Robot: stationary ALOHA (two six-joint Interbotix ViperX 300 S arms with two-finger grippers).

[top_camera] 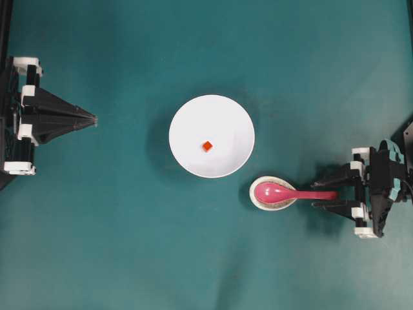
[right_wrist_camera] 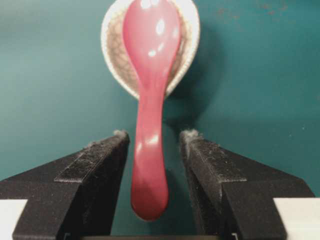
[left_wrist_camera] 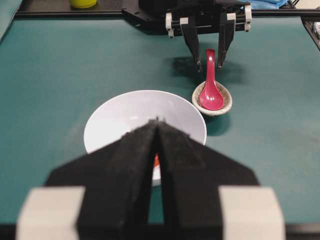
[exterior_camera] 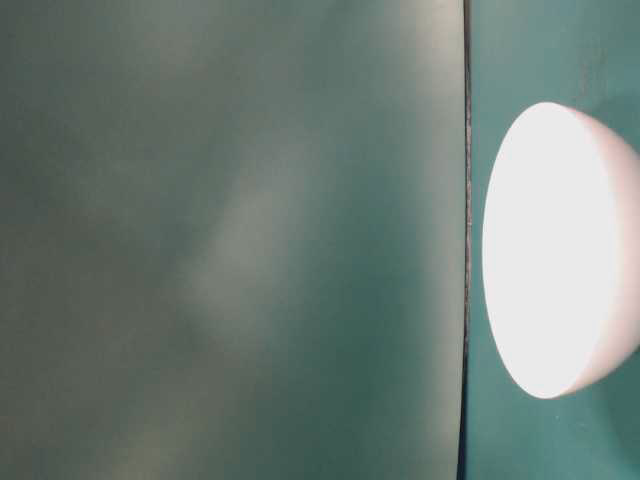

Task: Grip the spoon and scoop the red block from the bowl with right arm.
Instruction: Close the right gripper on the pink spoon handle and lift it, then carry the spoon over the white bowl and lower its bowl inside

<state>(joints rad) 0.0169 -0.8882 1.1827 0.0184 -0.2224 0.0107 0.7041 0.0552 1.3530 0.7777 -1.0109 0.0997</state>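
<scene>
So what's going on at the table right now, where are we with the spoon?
The right gripper is open with its fingers on either side of the spoon handle, not yet closed on it. The spoon's bowl rests in the small speckled dish. The red block sits in the white bowl. The left gripper sits shut at its own side.

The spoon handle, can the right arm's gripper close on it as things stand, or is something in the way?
Probably yes. The right gripper is open with the spoon handle between its fingers, a gap on each side. The speckled spoon rest sits beyond the fingertips, nothing blocking.
</scene>
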